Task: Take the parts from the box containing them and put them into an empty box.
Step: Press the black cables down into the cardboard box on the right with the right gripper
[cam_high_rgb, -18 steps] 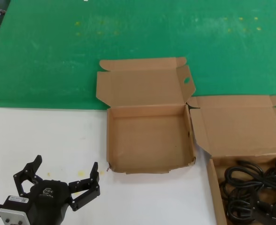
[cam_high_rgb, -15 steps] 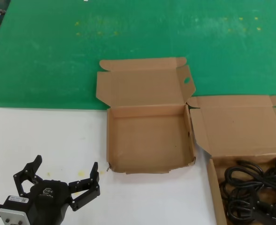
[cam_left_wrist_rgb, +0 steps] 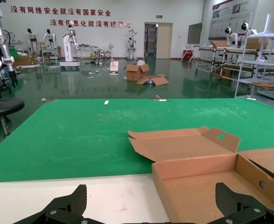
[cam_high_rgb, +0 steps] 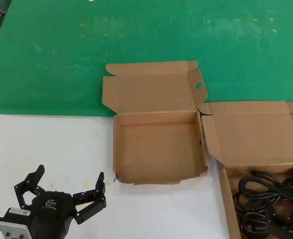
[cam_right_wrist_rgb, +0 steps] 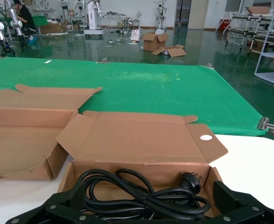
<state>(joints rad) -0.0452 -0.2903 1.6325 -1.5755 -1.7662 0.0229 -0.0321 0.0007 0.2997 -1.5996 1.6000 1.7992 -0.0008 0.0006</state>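
Note:
The empty box (cam_high_rgb: 159, 149) lies open in the middle of the table, its lid folded back with an oval-holed side tab (cam_high_rgb: 198, 85). The box with the parts (cam_high_rgb: 258, 132) stands at the right, lid open, holding black power cords (cam_high_rgb: 271, 204). My left gripper (cam_high_rgb: 70, 174) is open and empty over the white table, near and left of the empty box, which its wrist view shows ahead (cam_left_wrist_rgb: 207, 186). My right gripper (cam_right_wrist_rgb: 149, 198) is open, one finger on each side of the bundled cords (cam_right_wrist_rgb: 146, 191), not touching them; it is partly in the head view.
A green mat (cam_high_rgb: 136, 40) covers the far half of the table, with white tabletop (cam_high_rgb: 47, 144) on the near side. The two boxes stand close together, corners almost touching. The right wrist view shows the empty box (cam_right_wrist_rgb: 20, 140) beside the full one.

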